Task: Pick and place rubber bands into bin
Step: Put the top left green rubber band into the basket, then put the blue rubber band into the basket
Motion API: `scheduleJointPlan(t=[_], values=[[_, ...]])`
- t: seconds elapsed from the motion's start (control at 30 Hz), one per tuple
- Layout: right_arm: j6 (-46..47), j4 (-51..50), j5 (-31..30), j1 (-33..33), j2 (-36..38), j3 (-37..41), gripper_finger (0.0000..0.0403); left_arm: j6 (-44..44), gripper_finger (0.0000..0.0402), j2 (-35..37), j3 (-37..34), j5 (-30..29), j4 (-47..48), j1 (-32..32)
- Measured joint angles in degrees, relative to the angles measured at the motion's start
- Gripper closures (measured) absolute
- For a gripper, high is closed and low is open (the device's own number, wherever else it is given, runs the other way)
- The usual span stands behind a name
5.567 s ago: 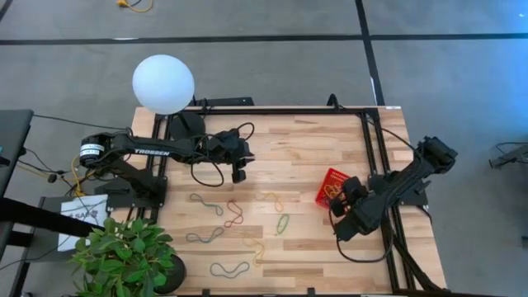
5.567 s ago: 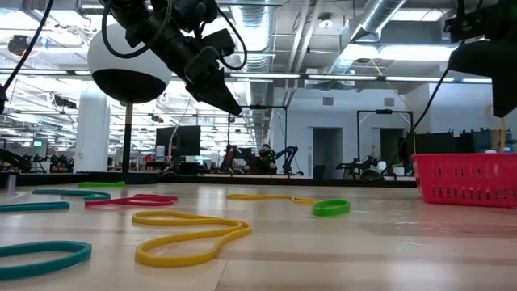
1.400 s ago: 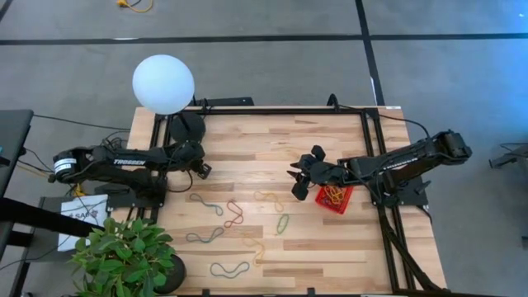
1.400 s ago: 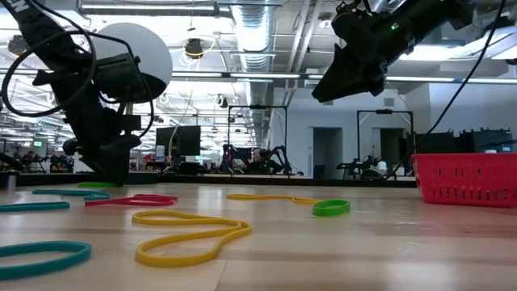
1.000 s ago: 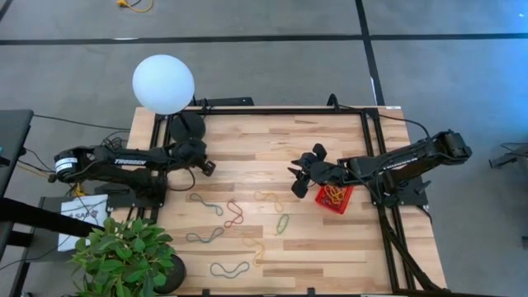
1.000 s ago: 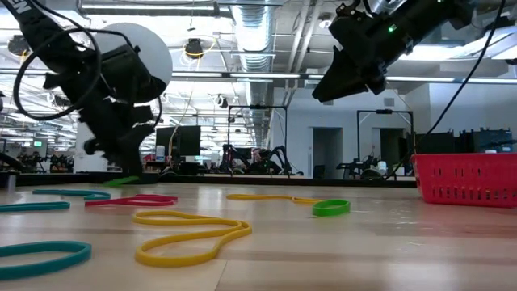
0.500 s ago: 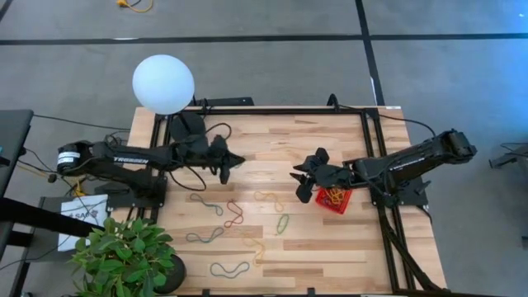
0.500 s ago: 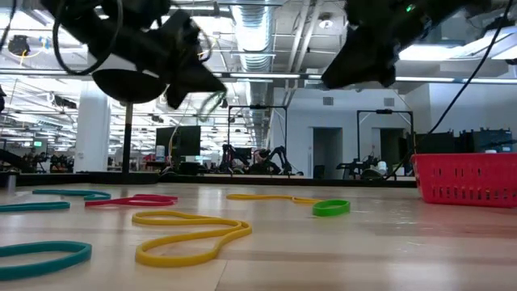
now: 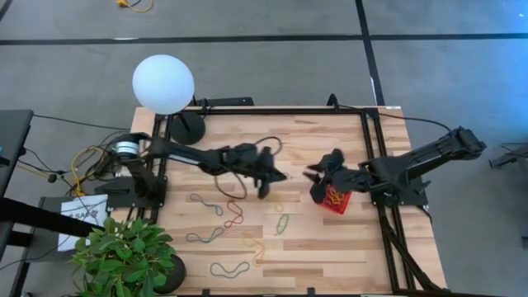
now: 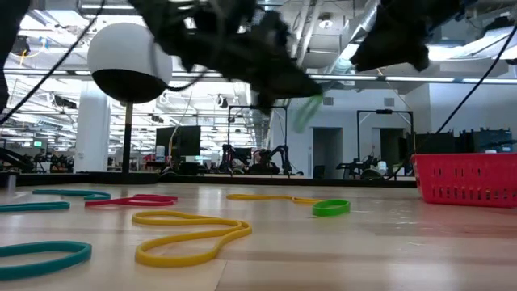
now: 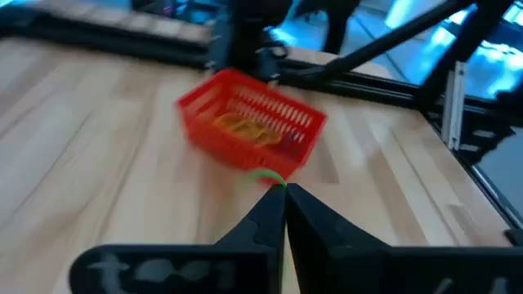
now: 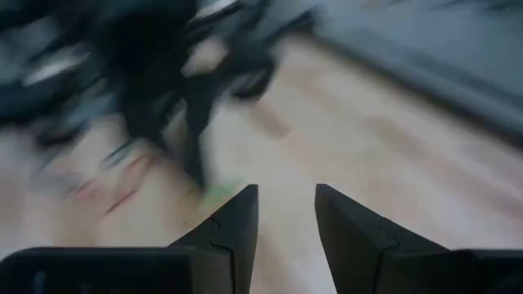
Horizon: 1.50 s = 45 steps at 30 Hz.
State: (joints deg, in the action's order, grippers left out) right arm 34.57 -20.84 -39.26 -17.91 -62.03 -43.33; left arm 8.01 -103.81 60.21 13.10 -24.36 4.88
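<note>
1. A green rubber band [image 11: 265, 176] is dangling from the closed tips of the left gripper [image 9: 272, 177], pinched between the two fingers and hanging clear of the table [image 9: 297, 140].
2. The bin [image 9: 334, 200] is sitting ahead of the left gripper, near but not yet beneath it; several yellow and orange bands are already lying inside it.
3. The right gripper [image 9: 318, 177] is hovering with its fingers spread and nothing between them, just beside the bin and between it and the left gripper.
4. More rubber bands [image 9: 233, 214], red, teal, yellow and green, are lying flat on the wood below and behind the left gripper, well apart from the bin.
5. Risk, as a judgement: the two grippers are working close together, so the left one may be heading for contact with the right one if it is carrying straight on to the bin.
6. The band is held only at the fingertips, so a quick swing could be shaking it loose short of the bin, or it could be catching on the thin wall.
7. The surface is a pale wooden plank top with a black frame; a white globe lamp [image 9: 163, 83] and a potted plant [image 9: 128, 256] are standing at its left side, and an open hall with ceiling ducts is showing beyond.
</note>
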Motion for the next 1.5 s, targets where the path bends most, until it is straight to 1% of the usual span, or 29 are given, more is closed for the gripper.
scheduleJointPlan(t=[0.1,0.17,0.23,0.3,0.37,0.5,0.67,0.83,0.9,1.0,1.07,1.17,1.3,1.4,1.5], values=[[5.6,-6.2,-11.2,-2.1,2.2,0.0,0.0285,-1.7,0.0401,-6.0,6.9,0.6,-0.3,-0.9],[10.3,-11.0,-16.4,-3.6,3.3,0.0,0.0285,-2.2,0.0402,-9.7,11.2,0.9,-0.1,-1.5],[15.6,-16.6,-19.8,-5.2,4.0,0.0,0.0285,-3.1,0.0402,-13.2,15.4,2.8,-0.1,-1.9],[21.0,-22.3,-21.2,-6.5,4.2,0.0,0.0285,-3.3,0.0401,-16.7,20.0,5.4,-0.2,-2.3],[26.9,-28.0,-21.3,-7.4,4.4,0.0,0.0285,-3.3,0.0401,-20.1,24.4,7.9,-0.2,-2.6],[36.8,-35.7,-21.3,-9.0,4.3,0.0,0.0285,-3.3,0.0401,-26.3,32.6,10.6,1.0,-3.3],[41.5,-39.2,-21.3,-10.0,4.3,0.0,0.0285,-3.1,0.0401,-31.5,39.4,11.2,1.1,-3.6],[42.0,-39.8,-21.2,-10.7,4.3,0.0,0.0285,-2.8,0.0401,-34.1,42.1,11.0,1.9,-3.6],[42.0,-40.0,-21.0,-10.7,4.3,0.0,0.0285,-2.7,0.0401,-34.2,42.0,10.3,4.1,-3.6],[42.0,-40.0,-20.9,-10.7,4.3,0.0,0.0285,-3.9,0.0401,-34.2,42.0,7.7,7.4,-3.6],[42.0,-39.7,-20.9,-10.7,4.3,0.0,0.0285,-4.3,0.0398,-34.2,42.0,7.6,8.4,-3.6],[42.0,-39.3,-20.9,-10.7,4.3,0.0,0.0285,-4.3,0.0383,-34.2,42.1,7.6,8.4,-3.6],[42.0,-39.1,-20.8,-10.7,4.3,0.0,0.0285,-4.5,0.0353,-34.2,42.1,7.7,10.6,-3.6],[42.0,-39.1,-20.4,-10.7,4.3,0.0,0.0285,-4.5,0.0333,-34.2,42.1,9.5,12.1,-3.2],[42.1,-39.1,-18.2,-10.7,4.3,0.0,0.0285,-2.7,0.0319,-33.1,42.0,15.0,15.5,-2.1]])
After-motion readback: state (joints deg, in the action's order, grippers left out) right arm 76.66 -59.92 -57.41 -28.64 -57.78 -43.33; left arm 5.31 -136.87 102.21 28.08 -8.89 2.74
